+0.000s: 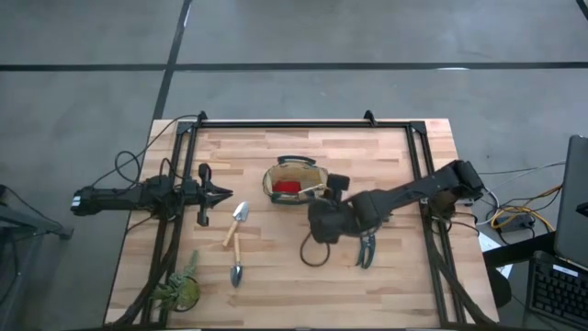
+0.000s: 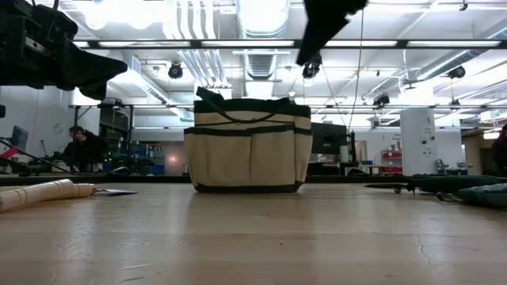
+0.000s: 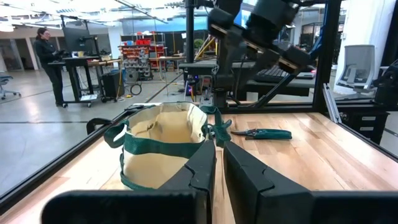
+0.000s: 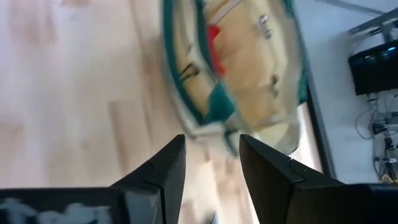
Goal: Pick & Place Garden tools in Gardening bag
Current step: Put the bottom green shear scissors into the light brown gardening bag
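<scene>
Seen from above, a wooden table (image 1: 276, 267) holds a small gardening bag (image 1: 295, 181) near its centre, a red item (image 1: 288, 187) and a pale handle visible inside it. The right gripper (image 1: 333, 188) hovers just beside the bag, and the right arm stretches in from the table's edge. Dark shears (image 1: 367, 250) lie near that arm. Two trowels (image 1: 236, 246) rest left of centre, a green plant (image 1: 179, 289) at the near corner. The left gripper (image 1: 220, 195) waits at the left side, beside the trowels.
</scene>
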